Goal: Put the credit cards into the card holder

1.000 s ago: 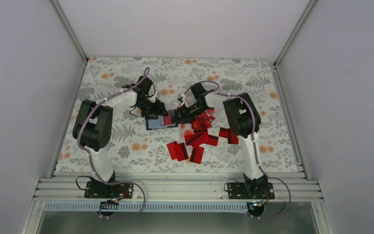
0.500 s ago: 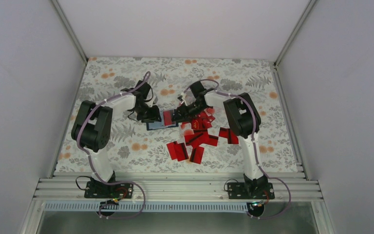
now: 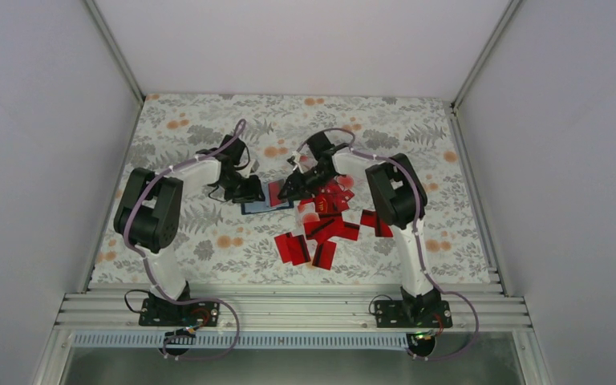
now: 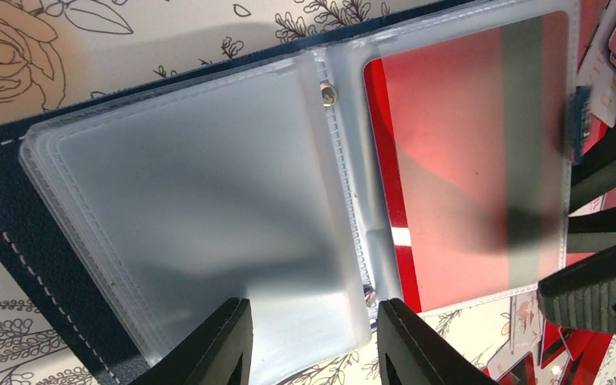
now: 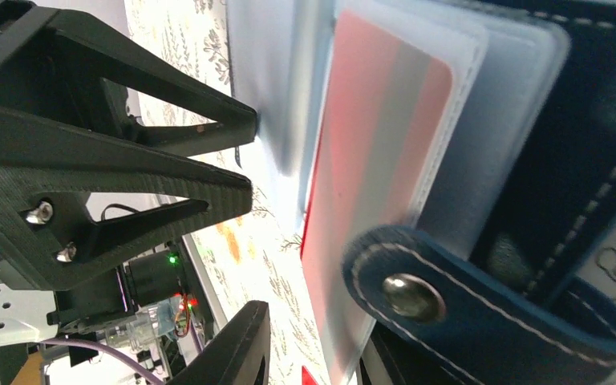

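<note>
Nearest us, the loose credit cards lie heaped on the bench by the right arm. Just beyond, the card holder lies open, spread left to right between both hands. Our left hand, part open, straddles its empty sleeves without holding anything. The right hand has narrow jaws about the carded sleeve, and we cannot tell whether it grips.
</note>
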Available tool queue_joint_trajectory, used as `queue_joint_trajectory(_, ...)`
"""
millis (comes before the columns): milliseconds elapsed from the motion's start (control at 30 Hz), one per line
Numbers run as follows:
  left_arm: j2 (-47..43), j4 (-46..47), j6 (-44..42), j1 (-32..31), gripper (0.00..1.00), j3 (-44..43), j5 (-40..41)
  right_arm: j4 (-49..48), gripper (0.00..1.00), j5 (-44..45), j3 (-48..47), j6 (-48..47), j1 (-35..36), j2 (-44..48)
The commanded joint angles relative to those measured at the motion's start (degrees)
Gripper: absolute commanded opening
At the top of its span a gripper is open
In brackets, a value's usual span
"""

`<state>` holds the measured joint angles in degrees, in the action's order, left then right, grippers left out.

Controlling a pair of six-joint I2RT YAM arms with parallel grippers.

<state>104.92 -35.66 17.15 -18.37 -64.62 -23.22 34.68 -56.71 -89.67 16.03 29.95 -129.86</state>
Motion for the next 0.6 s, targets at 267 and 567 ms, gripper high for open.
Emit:
queue_joint_trajectory(267,-5.5,-0.6,1.4,1.1,0.4,2.3,3.6,2.8,0.28,0.9,-7.1,0.9,3.2,-1.8)
queue_joint_trajectory(567,-13.1,-1.6,2.8,3.6,0.4,5.1,6.3,4.4,0.29,0.7,-11.6,1.5,5.2,-4.3)
